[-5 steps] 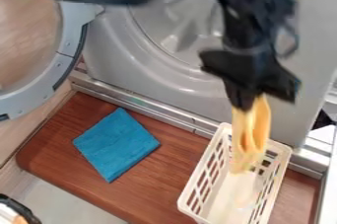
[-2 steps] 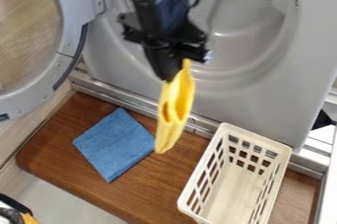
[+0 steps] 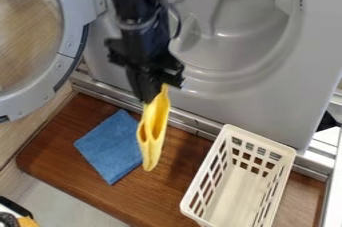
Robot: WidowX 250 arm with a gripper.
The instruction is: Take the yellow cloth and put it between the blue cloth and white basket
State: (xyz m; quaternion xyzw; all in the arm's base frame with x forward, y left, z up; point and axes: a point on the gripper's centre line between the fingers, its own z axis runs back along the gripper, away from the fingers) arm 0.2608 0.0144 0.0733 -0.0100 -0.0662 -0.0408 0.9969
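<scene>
On the wooden worktop (image 3: 157, 193), the white basket (image 3: 228, 130) and blue cloth (image 3: 112, 146) lie apart, while the yellow cloth (image 3: 152, 138), already picked up, hangs nearer the blue one, pinched in the jaws of the gripper (image 3: 148, 98), with lowering and release left to do.

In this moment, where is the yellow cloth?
In the camera view, the yellow cloth hangs from the gripper, left of the white basket and partly in front of the blue cloth's right edge.
</scene>
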